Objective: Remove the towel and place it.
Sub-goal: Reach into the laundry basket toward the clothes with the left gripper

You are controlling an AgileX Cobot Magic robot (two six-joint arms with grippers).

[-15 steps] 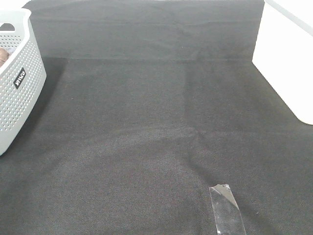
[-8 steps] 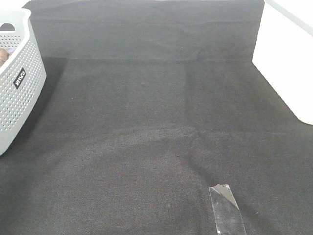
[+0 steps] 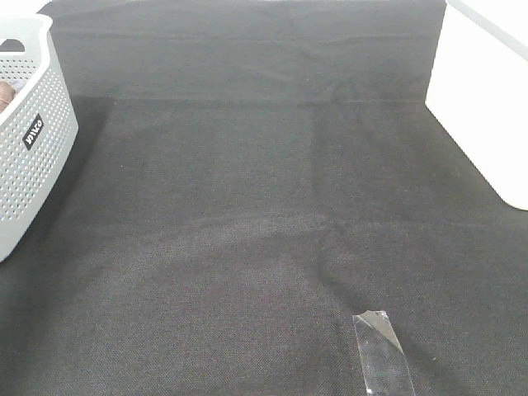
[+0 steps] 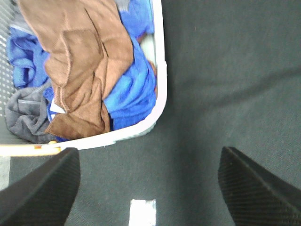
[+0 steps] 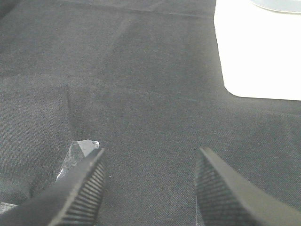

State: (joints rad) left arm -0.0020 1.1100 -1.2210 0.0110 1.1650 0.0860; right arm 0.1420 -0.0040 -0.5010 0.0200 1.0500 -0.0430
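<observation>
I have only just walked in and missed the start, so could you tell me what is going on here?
The towel has not been picked up, and neither gripper holds anything. The rust-brown microfibre towel lies crumpled in the white perforated plastic basket, on top of a blue cloth and a grey cloth. The left gripper hangs open over the black tablecloth, just outside the basket's rim. The right gripper, also open, hovers over the tablecloth near a strip of clear tape.
</observation>
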